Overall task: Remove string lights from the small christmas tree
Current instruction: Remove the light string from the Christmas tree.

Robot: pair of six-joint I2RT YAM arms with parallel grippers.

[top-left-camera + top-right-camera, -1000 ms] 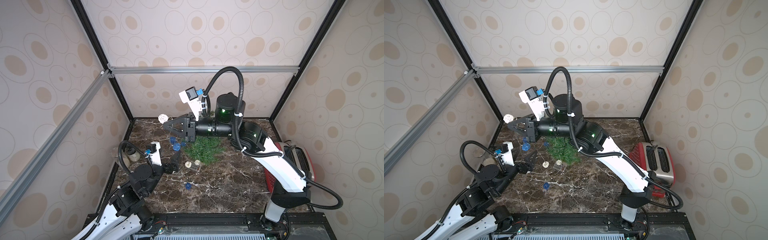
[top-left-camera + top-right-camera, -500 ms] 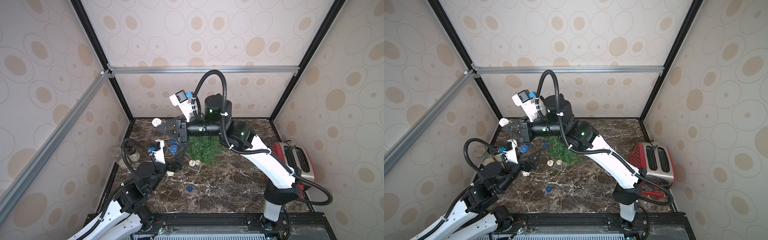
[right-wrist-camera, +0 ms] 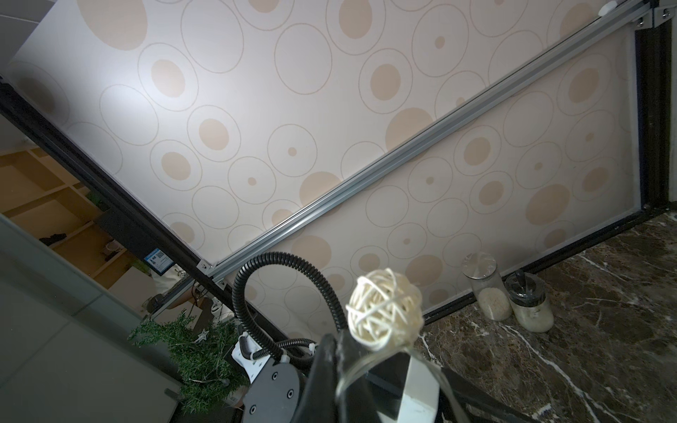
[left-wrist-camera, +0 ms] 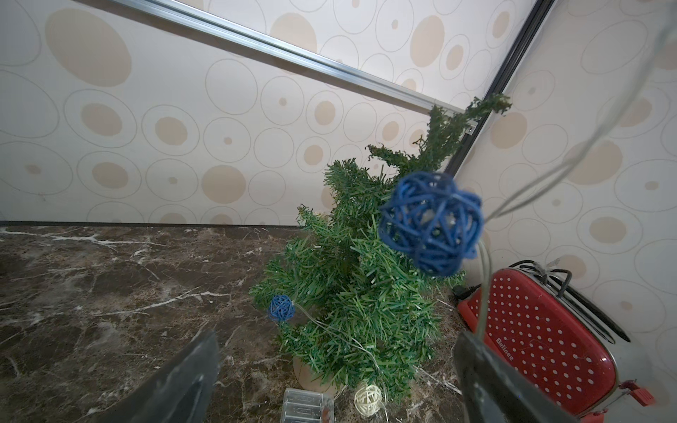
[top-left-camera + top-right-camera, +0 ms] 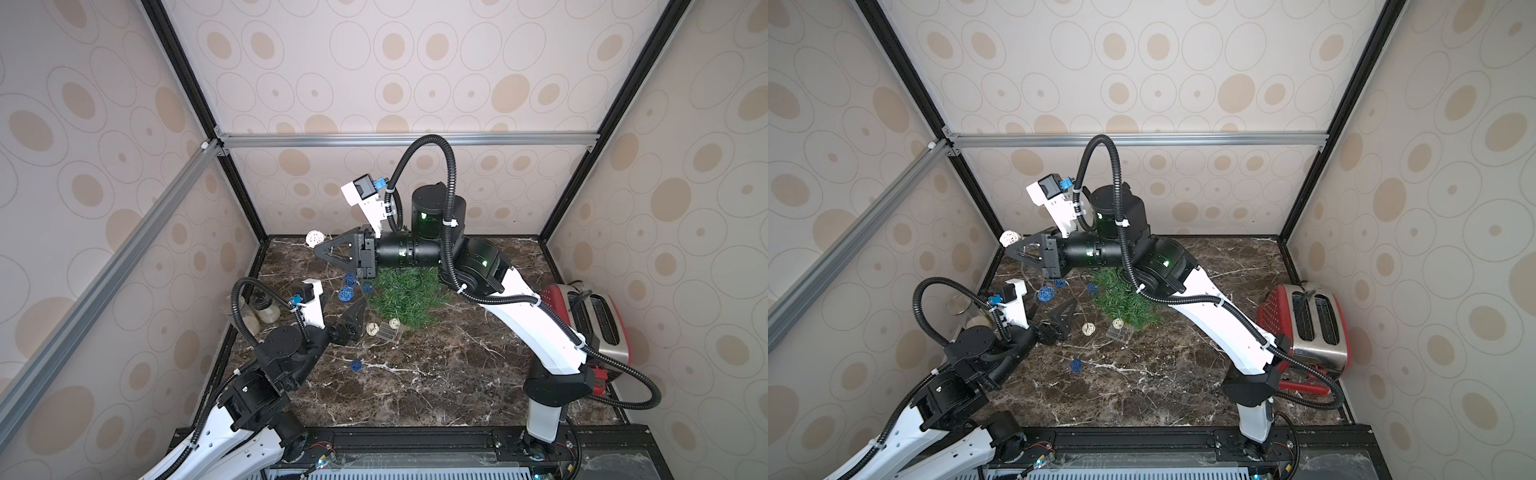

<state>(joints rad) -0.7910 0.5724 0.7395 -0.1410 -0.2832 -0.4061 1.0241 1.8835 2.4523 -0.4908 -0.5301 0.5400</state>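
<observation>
Showing, in both top views, the right gripper [image 5: 316, 252] clamped on the string lights [image 5: 314, 238], raised beside the small christmas tree [image 5: 405, 297]. Left wrist: left gripper [image 4: 336, 335] wide apart, empty. Right wrist: 1 cream ball [image 3: 383, 311] at the closed jaws.

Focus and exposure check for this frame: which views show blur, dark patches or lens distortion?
Left wrist view: the near dark blue ball is blurred; the small christmas tree behind it is sharp. Right wrist view: the cream ball is slightly soft, and the right gripper beside it is underexposed. In both top views: even light, but the black frame posts splay outward in wide-angle perspective.
</observation>
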